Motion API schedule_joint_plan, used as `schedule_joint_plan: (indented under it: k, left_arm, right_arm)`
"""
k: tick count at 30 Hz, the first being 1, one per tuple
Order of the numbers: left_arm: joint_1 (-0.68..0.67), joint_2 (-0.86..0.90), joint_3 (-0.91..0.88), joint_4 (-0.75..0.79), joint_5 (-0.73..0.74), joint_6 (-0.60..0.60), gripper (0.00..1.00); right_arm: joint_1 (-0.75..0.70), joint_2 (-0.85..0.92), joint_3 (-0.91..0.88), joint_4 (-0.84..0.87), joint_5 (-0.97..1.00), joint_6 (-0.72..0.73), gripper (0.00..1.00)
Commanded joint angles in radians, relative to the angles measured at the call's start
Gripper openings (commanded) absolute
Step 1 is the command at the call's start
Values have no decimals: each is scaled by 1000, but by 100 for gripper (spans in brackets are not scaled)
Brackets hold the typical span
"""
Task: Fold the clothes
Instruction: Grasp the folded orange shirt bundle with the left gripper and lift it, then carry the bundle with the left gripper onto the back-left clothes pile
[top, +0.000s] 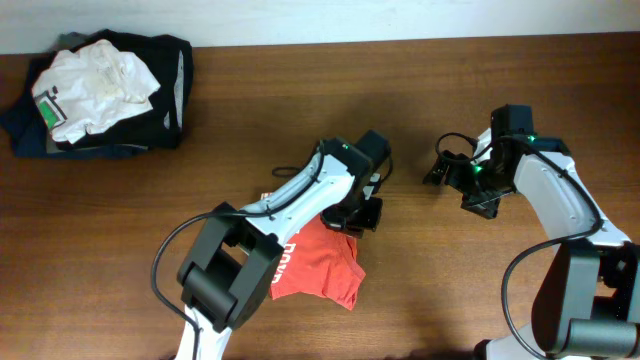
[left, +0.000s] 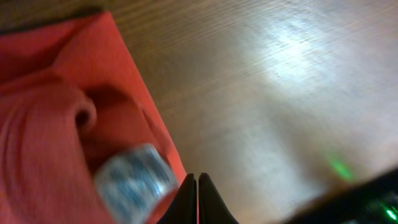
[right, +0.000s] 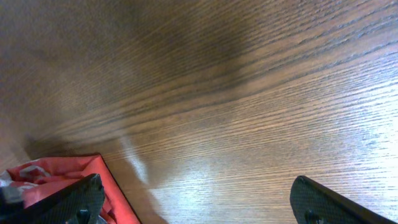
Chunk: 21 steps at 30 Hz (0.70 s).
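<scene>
The red garment lies crumpled on the tabletop a little left of centre, its upper right corner under the left pincer. In the left wrist view the cloth is bunched, with a pale label showing in the creases. The step in hand looks like getting this piece opened out flat before any fold. To do that well, take a corner or hem, not a wad, lift only enough to free the cloth, and draw it outward so the creases fall away. The left pincer has its jaws pressed together just at the garment's edge; whether a pinch of fabric sits between them I cannot tell. That arm reaches forward across the garment, wrist tipped down. The right pincer is spread wide and empty over bare wood, well to the right, turned toward the cloth, whose corner shows in its own view. A pile of clothes waits at the far left.
</scene>
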Motion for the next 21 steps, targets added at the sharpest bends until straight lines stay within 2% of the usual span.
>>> schedule_joint_plan:
  k: [1, 4, 7, 9, 11, 13, 16, 18, 19, 21]
  left_arm:
    - [18, -181, 127, -97, -23, 28, 4]
    - [83, -303, 147, -240, -189, 11, 5]
    - [90, -301, 90, -278, -196, 8, 4]
    - [77, -301, -33, -187, -195, -29, 4]
    - [59, -296, -201, 0, -95, -43, 4]
    - [56, -295, -367, 177, -78, -114, 5]
    - [35, -295, -523, 435, -59, -114, 4]
    - [2, -295, -539, 473, -63, -113, 12]
    - [-6, -295, -538, 473, -63, -113, 12]
    - [6, -301, -475, 394, 1, -108, 13]
  right_arm:
    - [-4, 5, -8, 0, 9, 0, 99]
    - [-4, 5, -8, 0, 9, 0, 99]
    - [-4, 5, -8, 0, 9, 0, 99]
    - [-4, 5, -8, 0, 9, 0, 99]
    - [-4, 5, -8, 0, 9, 0, 99]
    - [-4, 5, -8, -1, 9, 0, 99]
    - [-4, 5, -8, 0, 9, 0, 99]
    - [-4, 5, -8, 0, 9, 0, 99]
    - [-4, 5, -8, 0, 9, 0, 99]
    - [-4, 5, -8, 0, 9, 0, 99]
